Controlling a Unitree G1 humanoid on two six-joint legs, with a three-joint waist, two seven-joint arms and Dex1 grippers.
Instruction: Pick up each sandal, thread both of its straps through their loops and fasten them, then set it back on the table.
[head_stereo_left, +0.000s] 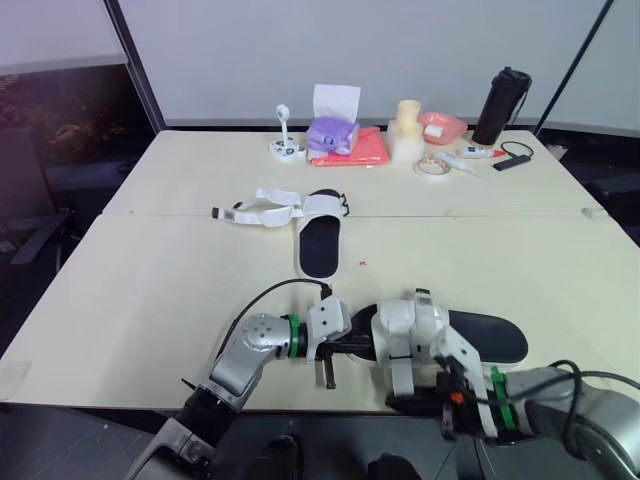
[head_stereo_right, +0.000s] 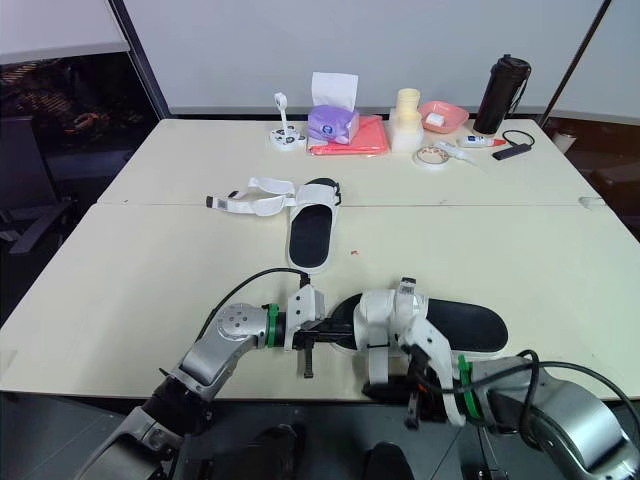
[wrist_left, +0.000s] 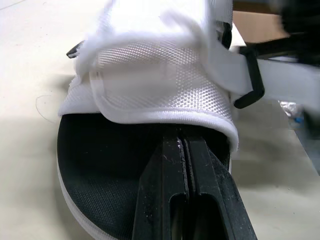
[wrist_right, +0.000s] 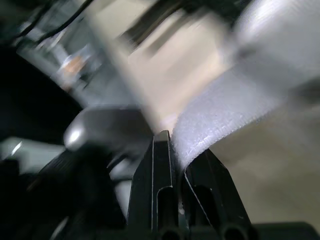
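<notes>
I have bare table either side of the open sandal; beyond it a tissue box, cups and black bottle crowd the way.

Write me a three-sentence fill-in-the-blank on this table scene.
1. The right gripper is shut on a ___ of the near sandal.
2. The loose straps of the far sandal splay toward the robot's ___.
3. The bottle at the far edge of the table is ___.
Missing words: strap; left; black.
</notes>
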